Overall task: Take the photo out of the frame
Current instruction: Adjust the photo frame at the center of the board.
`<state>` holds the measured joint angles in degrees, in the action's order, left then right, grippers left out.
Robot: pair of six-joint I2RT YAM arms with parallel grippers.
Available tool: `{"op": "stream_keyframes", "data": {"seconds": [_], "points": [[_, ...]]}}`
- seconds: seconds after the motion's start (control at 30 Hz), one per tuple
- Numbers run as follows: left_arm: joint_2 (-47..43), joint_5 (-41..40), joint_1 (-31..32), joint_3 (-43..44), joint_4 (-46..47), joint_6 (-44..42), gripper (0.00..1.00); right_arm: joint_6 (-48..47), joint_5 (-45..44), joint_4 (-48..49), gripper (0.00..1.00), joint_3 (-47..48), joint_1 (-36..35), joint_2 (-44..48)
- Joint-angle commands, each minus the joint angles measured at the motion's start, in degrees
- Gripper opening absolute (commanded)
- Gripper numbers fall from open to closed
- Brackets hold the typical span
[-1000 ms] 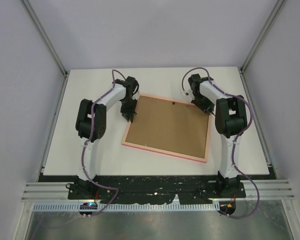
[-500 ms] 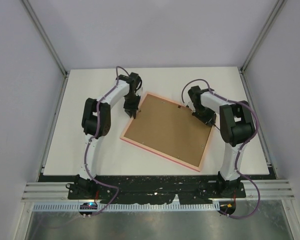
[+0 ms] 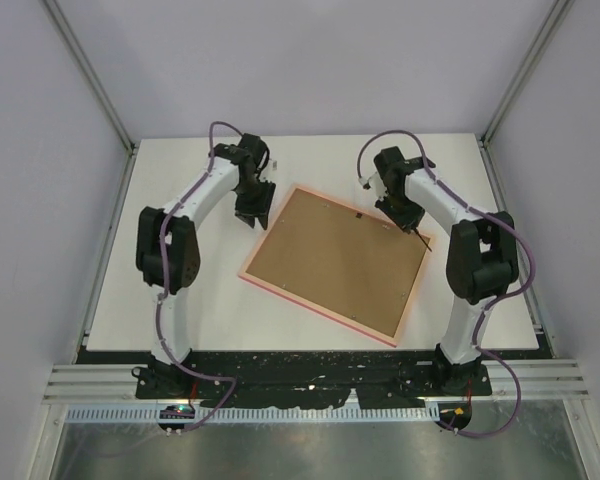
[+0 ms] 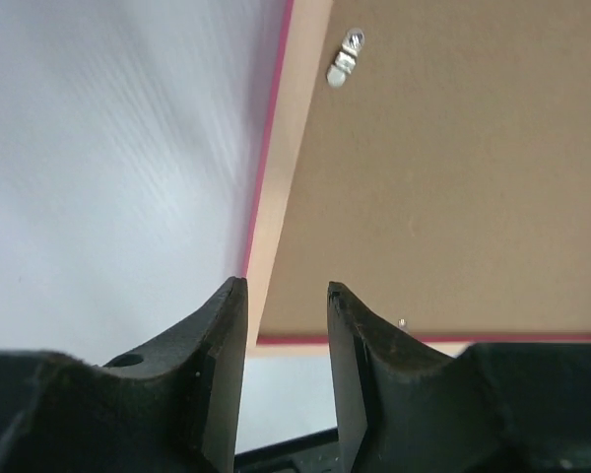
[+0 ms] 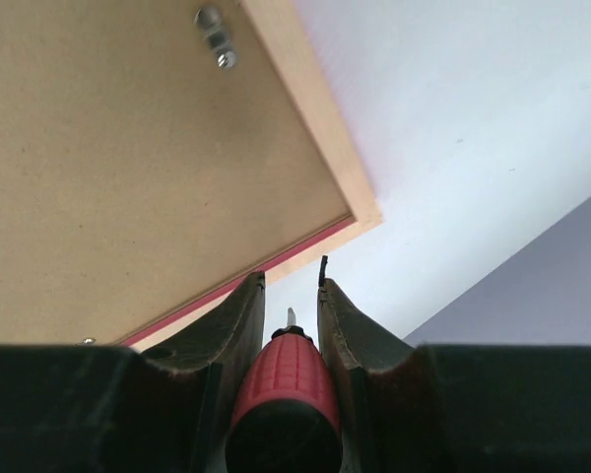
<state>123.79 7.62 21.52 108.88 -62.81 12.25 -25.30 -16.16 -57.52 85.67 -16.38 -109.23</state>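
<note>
The pink frame lies face down on the white table, its brown back board up, so the photo is hidden. My left gripper is open and empty beside the middle of the frame's left edge; in the left wrist view its fingertips straddle the pink edge of the frame. My right gripper is shut on a red-handled screwdriver at the frame's far right corner. In the right wrist view the gripper points the screwdriver tip just off the frame.
Small metal retaining clips sit on the back board near its edges, one in the left wrist view and one in the right wrist view. Grey walls with metal posts close in the table's sides and back.
The frame has turned slightly clockwise on the table. My left gripper has moved up. My right gripper has shifted slightly along the far right edge.
</note>
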Motion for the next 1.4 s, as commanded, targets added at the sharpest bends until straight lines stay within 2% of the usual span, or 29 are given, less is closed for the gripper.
{"op": "stream_keyframes", "data": {"seconds": [0.0, 0.27, 0.43, 0.67, 1.37], "points": [[-13.3, 2.0, -0.4, -6.5, 1.9, -8.1, 0.41, 0.2, 0.2, -1.4, 0.08, 6.2, 1.8, 3.6], [-23.1, -3.5, 0.5, -26.7, 4.6, -18.4, 0.40, -1.2, -0.7, -1.3, 0.08, 12.1, 6.6, -1.9], [-25.3, -5.9, 3.5, -33.9, 6.3, -20.3, 0.38, -1.2, -1.2, -0.8, 0.08, 14.1, 8.6, -5.0], [-24.6, -9.3, 8.7, -36.7, 7.4, -20.2, 0.37, -1.2, -3.6, 0.9, 0.08, 14.6, 9.0, -9.4], [-19.1, -16.4, 16.5, -36.5, 8.7, -19.7, 0.38, -2.7, -7.8, 2.8, 0.08, 13.9, 9.3, -14.5]]}}
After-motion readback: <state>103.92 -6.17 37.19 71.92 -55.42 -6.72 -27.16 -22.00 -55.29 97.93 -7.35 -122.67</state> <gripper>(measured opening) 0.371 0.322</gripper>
